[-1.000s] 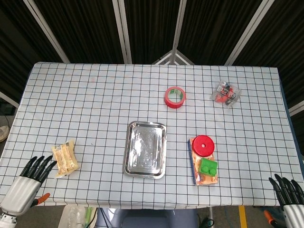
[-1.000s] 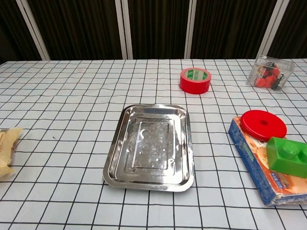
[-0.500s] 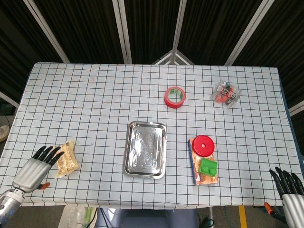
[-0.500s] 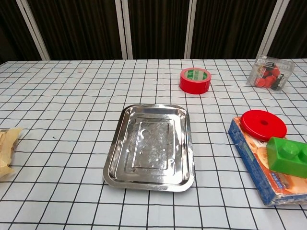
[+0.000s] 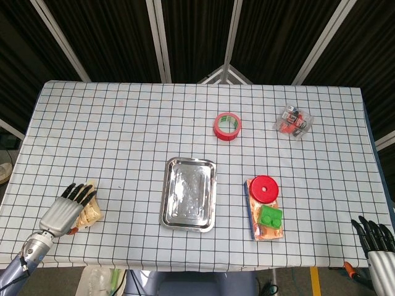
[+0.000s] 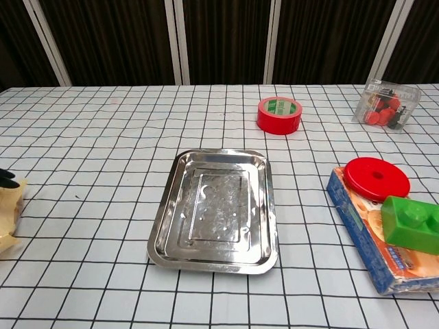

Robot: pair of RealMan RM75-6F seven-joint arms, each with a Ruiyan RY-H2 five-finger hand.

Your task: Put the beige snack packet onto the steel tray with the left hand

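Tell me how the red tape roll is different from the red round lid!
The red tape roll is a ring with a hole through the middle; the red round lid is a flat solid disc. The tape roll has a green inner band; the lid is all red. The tape roll sits straight on the table, farther back; the lid rests on the blue packet, beside the green block. Both are round and red.

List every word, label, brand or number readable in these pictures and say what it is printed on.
No text can be read for certain.
Red tape roll: a green label with white print on its inner core, too small to read.
Blue packet under the red lid and green block: printed front, mostly covered and blurred.
Clear box of small items: no legible print.
Beige snack packet: print too blurred to read.
Steel tray: no markings.
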